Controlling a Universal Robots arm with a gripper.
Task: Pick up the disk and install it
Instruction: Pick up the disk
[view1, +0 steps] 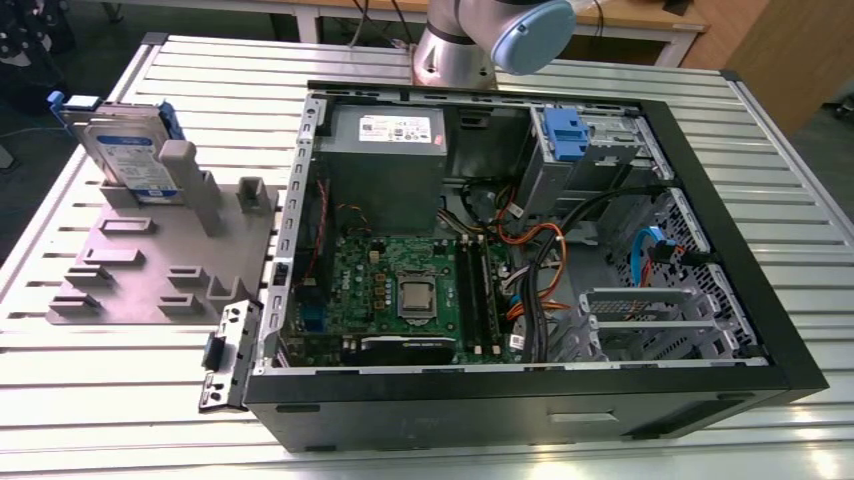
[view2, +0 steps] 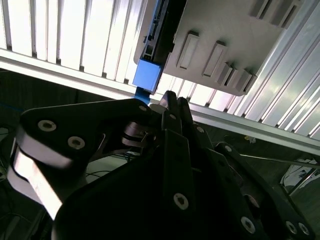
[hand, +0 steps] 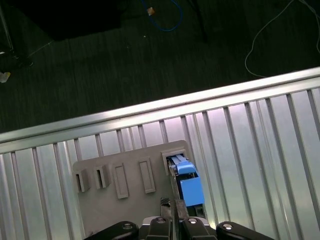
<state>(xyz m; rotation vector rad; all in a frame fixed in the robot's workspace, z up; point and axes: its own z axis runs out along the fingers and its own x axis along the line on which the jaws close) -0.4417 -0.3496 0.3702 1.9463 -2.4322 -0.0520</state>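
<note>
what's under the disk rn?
The disk stands on edge in a slot of the grey fixture, which lies on the slatted metal table. The fixture's posts cover the disk's lower edge, so the seat itself cannot be seen.

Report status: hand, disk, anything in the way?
Hand shut, empty, apart from the disk. Disk upright in grey holder, not yet picked. Nothing on top of it.
</note>
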